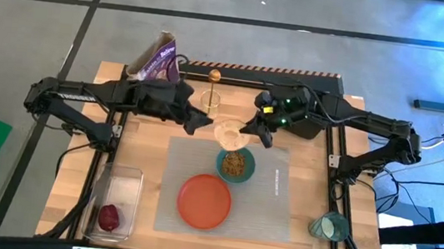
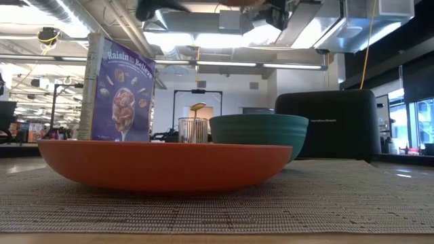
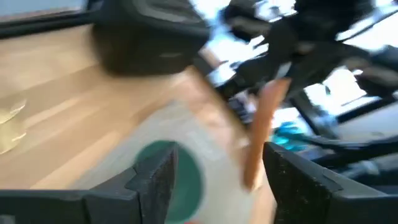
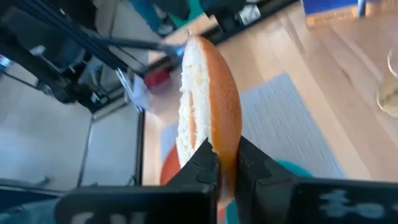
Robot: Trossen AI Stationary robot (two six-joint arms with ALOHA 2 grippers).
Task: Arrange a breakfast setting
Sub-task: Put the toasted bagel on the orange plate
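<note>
Two of my grippers meet above the teal bowl (image 1: pixel 236 165) in the high view, the bagel (image 1: pixel 228 133) between them, nearer my right gripper (image 1: pixel 251 133). In the right wrist view my jaws clench the bagel's lower edge, its long axis running straight away from them. In the blurred left wrist view my left gripper (image 3: pixel 219 175) seems released, the bagel beside one finger.

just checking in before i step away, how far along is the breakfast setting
Partly done. The orange plate and the teal bowl, which has food in it, sit on the grey placemat. In hand: the right end effector is shut on a bagel half above the mat, the left end effector beside it. Left: the teal cup and the dark red fruit are off the mat.
</note>
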